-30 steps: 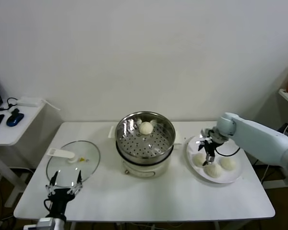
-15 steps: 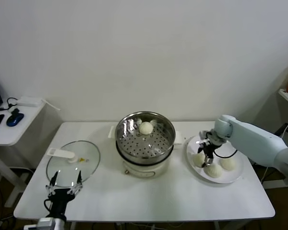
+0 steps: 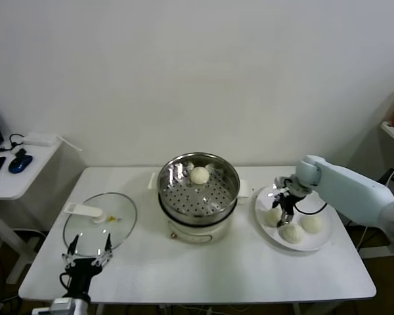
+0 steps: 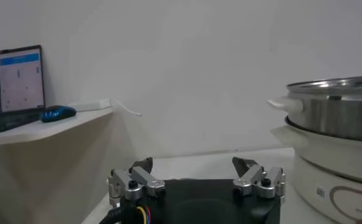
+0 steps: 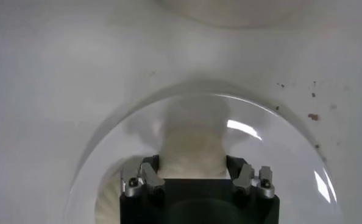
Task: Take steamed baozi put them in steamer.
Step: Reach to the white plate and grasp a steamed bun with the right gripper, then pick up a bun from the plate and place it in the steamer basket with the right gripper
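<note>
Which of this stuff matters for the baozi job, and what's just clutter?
Job:
baozi on plate
baozi in steamer
steamer
right hand, above plate
white plate

Lying about:
glass lid
left hand, parked
mouse

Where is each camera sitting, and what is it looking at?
Head view: up on the robot's head, looking down at the white table; both arms show.
Left wrist view: low on the parked left gripper, facing the shiny round steel steamer.
Right wrist view: above the flat white plate, looking down between the right gripper's fingers at a pale round baozi in their grip.
Head and left wrist views both show the steamer.
</note>
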You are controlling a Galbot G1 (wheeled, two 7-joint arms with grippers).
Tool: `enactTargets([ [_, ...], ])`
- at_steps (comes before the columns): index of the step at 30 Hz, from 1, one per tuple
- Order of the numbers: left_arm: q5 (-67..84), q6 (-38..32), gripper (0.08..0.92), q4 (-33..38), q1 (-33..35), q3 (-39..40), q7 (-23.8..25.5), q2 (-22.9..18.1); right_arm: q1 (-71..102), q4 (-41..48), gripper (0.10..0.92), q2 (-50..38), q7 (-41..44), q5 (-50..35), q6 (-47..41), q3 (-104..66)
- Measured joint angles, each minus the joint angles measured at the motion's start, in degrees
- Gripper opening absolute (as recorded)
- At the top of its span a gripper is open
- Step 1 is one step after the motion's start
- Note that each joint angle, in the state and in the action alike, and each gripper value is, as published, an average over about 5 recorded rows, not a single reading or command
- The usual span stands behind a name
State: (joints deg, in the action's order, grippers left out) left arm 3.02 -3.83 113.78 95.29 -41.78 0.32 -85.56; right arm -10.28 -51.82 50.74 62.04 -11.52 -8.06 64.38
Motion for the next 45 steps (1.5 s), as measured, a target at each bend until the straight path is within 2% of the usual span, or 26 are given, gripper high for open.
enactTargets([
  [11,0.0,0.1,0.823,0.6,0.0,0.1,0.0,-0.1,-10.0,-3.9,0.712,-1.0,0.6,-6.5,-0.3,6.6],
  [25,-0.6,0.8,0.823,2.0,0.2,1.3,-0.2,-0.6,-30.3,-10.8,0.71,2.6,-0.1,-23.6,-1.7,18.7],
  [34,-1.2,0.6,0.823,3.2,1.3,1.2,-0.6,-0.3,-33.9,-11.4,0.712,8.6,-2.0,-30.3,-3.9,20.3],
  [45,-2.6,0.1,0.823,5.2,2.6,1.6,-0.8,-0.3,-28.7,-5.9,0.712,20.0,-3.9,-31.0,-5.5,17.5],
])
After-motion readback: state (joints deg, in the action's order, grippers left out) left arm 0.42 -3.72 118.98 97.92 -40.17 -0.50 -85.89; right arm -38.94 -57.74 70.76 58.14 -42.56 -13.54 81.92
